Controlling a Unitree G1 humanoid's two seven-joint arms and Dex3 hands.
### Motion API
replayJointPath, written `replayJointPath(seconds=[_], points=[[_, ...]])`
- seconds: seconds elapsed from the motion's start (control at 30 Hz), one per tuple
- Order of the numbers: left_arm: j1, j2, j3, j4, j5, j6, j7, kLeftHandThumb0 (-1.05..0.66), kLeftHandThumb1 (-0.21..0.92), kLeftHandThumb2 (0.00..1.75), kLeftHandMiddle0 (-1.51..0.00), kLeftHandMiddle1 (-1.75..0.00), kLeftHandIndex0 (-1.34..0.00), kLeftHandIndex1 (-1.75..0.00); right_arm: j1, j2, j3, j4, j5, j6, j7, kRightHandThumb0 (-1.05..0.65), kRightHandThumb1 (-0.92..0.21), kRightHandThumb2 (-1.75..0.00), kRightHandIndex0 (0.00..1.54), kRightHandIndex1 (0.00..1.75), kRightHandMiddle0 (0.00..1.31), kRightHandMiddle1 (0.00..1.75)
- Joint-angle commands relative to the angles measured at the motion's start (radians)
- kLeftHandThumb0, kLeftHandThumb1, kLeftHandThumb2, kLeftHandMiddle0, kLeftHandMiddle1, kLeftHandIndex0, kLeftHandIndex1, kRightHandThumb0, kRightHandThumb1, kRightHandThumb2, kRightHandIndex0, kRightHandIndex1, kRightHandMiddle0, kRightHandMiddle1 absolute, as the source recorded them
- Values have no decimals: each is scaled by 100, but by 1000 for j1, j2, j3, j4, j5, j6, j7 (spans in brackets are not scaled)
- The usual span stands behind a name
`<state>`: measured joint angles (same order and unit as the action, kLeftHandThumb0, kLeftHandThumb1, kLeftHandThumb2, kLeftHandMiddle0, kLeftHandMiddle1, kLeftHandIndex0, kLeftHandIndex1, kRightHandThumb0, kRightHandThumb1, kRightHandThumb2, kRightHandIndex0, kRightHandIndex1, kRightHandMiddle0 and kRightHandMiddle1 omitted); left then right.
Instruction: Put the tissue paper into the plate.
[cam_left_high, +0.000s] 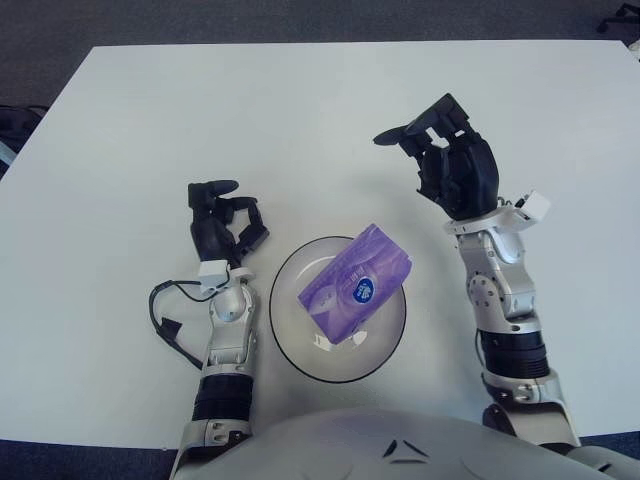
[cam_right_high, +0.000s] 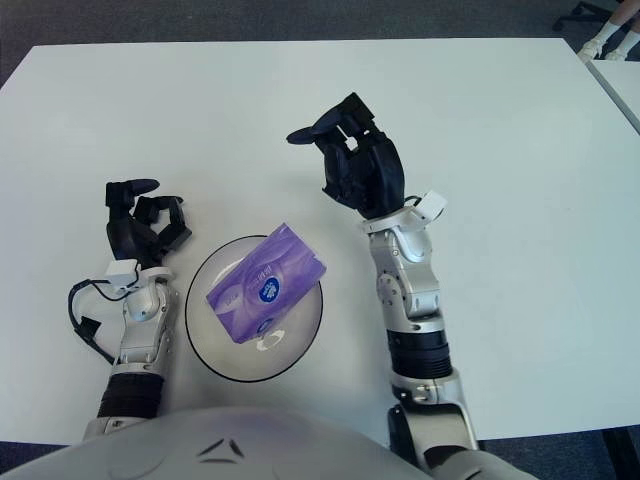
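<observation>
A purple pack of tissue paper (cam_left_high: 356, 282) lies tilted inside the clear round plate (cam_left_high: 291, 334) near the table's front edge, its upper right corner over the plate's rim. My right hand (cam_left_high: 447, 156) is raised above the table, up and to the right of the plate, with fingers partly open and holding nothing. My left hand (cam_left_high: 222, 222) shows to the left of the plate, fingers loosely curled and empty.
The white table (cam_left_high: 300, 110) spreads wide behind and to both sides. A black cable (cam_left_high: 168, 318) loops by my left wrist. Dark floor lies beyond the table's edges.
</observation>
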<state>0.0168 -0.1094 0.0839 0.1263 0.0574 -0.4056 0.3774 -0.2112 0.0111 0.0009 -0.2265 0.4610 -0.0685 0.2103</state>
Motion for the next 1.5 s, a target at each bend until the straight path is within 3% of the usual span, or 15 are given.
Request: replayJointPath(seconds=[0.0, 0.3, 0.63, 0.9, 1.17, 1.47], points=[[108, 2, 4, 137, 33, 28, 0, -1, 46, 106, -63, -146, -33, -175, 74, 145, -144, 14, 174, 170, -299, -35, -90, -56, 32, 131, 21, 175], [112, 8, 3, 135, 40, 30, -1, -1, 44, 108, -64, -145, -35, -175, 33, 204, -210, -10, 353, 326, -509, -35, -90, -55, 33, 134, 20, 175], [115, 7, 6, 127, 40, 35, -6, -1, 46, 107, -63, -146, -33, -175, 45, 211, -181, 17, 356, 305, -546, -35, -91, -55, 33, 133, 20, 175], [121, 8, 8, 117, 35, 49, -14, -1, 48, 105, -60, -148, -33, -175, 73, 195, -134, 73, 283, 274, -523, -35, -84, -65, 38, 130, 24, 175], [124, 7, 8, 109, 28, 46, -28, -1, 48, 105, -59, -148, -33, -175, 75, 158, -102, 192, 163, 218, -463, -35, -86, -62, 42, 129, 23, 175], [135, 13, 4, 90, 37, 65, -41, -1, 46, 107, -61, -148, -35, -175, 81, 146, -63, 299, -1, 82, -392, -36, -82, -67, 50, 132, 25, 175]])
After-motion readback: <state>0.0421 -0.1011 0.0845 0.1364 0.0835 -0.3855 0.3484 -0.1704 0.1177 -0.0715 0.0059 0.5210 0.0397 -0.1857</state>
